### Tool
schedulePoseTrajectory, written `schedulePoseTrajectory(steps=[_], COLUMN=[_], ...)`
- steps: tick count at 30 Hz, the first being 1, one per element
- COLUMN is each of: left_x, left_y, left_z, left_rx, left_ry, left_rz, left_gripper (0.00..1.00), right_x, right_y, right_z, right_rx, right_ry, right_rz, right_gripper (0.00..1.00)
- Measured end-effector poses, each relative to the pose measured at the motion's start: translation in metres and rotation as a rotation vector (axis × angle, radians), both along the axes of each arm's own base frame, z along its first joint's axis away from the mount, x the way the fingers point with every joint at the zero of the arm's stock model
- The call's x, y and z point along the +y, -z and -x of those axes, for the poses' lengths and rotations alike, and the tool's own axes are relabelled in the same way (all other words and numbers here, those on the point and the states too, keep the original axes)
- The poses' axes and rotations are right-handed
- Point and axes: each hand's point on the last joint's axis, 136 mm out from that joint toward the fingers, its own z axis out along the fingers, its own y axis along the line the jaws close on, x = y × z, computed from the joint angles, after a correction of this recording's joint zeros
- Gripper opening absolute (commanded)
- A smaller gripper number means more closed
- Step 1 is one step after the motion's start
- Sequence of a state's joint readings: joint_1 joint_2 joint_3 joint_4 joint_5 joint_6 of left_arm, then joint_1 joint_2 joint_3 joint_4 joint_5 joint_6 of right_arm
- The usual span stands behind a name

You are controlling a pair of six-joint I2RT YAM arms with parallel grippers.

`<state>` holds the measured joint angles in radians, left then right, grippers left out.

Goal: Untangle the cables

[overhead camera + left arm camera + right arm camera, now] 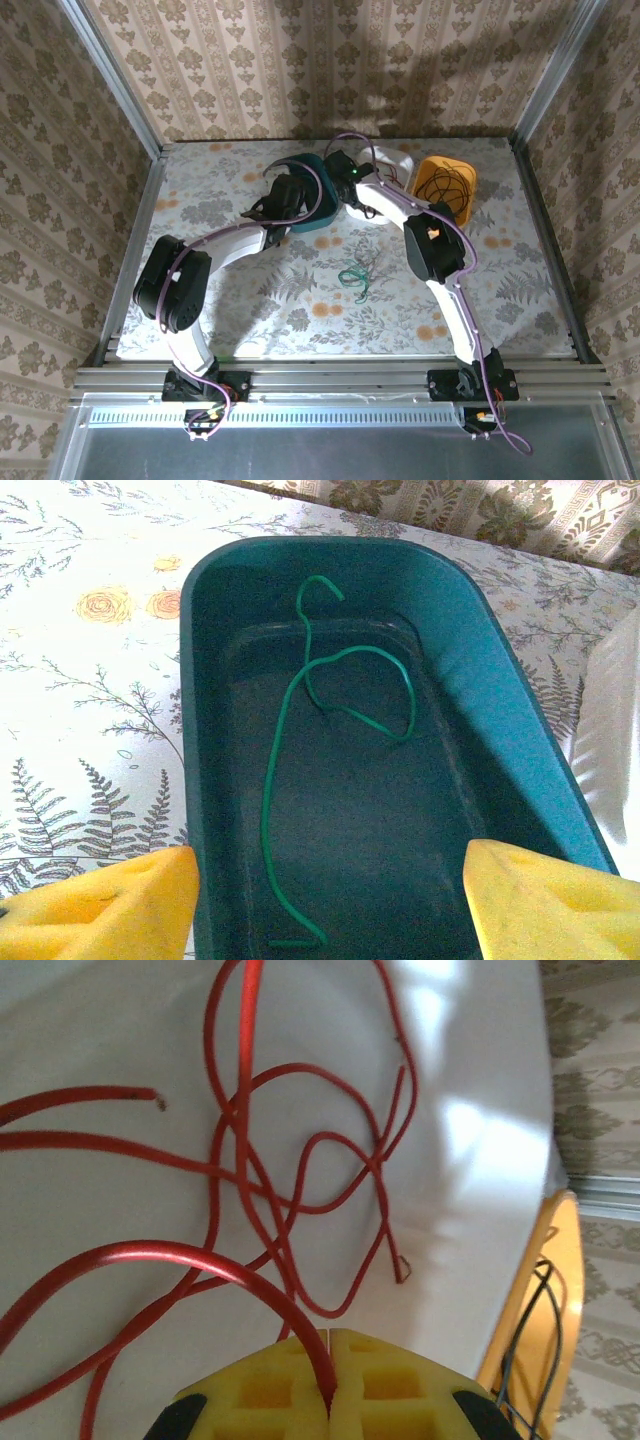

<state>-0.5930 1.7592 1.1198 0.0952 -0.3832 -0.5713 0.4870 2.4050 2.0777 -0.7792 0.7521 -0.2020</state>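
While clamped tight on a red cable [180, 1250] at the right pincer [328, 1380], hangs over more red loops [300, 1160] in the white tub [90, 1030] below. At the left pincer [325, 905], spread apart, gripping nothing; directly beneath, green cable [272, 780] lying loose in teal tub [190, 680].

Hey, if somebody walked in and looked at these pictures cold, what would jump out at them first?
The bright red cables sprawled in loops across the white tub, one of them pinched in the shut right gripper. Next, a single green cable curling along the floor of the teal tub, with the left gripper open over its near end. A small tangle of thin wires lies in the middle of the table.
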Motion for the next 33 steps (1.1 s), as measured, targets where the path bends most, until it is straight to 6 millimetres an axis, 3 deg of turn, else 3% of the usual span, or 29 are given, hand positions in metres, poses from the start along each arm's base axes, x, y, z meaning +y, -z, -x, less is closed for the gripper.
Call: schedulePoseTrajectory(steps=[8, 16, 19, 23, 25, 28, 33], left_x=[-0.003, -0.009, -0.013, -0.024, -0.034, -0.056, -0.095], left_y=[0.000, -0.001, -0.003, -0.008, -0.013, -0.019, -0.005], left_z=[0.001, 0.001, 0.001, 0.001, 0.001, 0.007, 0.046], left_rx=[0.003, -0.001, -0.009, -0.027, -0.043, -0.064, -0.025], left_ry=[0.017, 0.051, 0.070, 0.118, 0.179, 0.323, 0.676], left_rz=[0.002, 0.003, 0.012, 0.030, 0.045, 0.055, 0.045], left_gripper=[0.72, 0.72, 0.72, 0.72, 0.72, 0.72, 0.71], right_x=[-0.026, -0.055, -0.050, -0.036, -0.032, -0.025, 0.001], right_y=[-0.007, -0.059, -0.064, -0.051, -0.040, -0.027, -0.034], right_z=[-0.006, -0.005, 0.000, 0.008, 0.020, 0.057, 0.128], right_rx=[-0.023, -0.126, -0.132, -0.099, -0.073, -0.009, 0.105], right_ry=[0.177, 0.318, 0.322, 0.319, 0.325, 0.322, 0.237], right_rz=[-0.307, -0.621, -0.691, -0.748, -0.771, -0.822, -0.938], right_gripper=[0.26, 0.56, 0.57, 0.57, 0.57, 0.60, 0.61])
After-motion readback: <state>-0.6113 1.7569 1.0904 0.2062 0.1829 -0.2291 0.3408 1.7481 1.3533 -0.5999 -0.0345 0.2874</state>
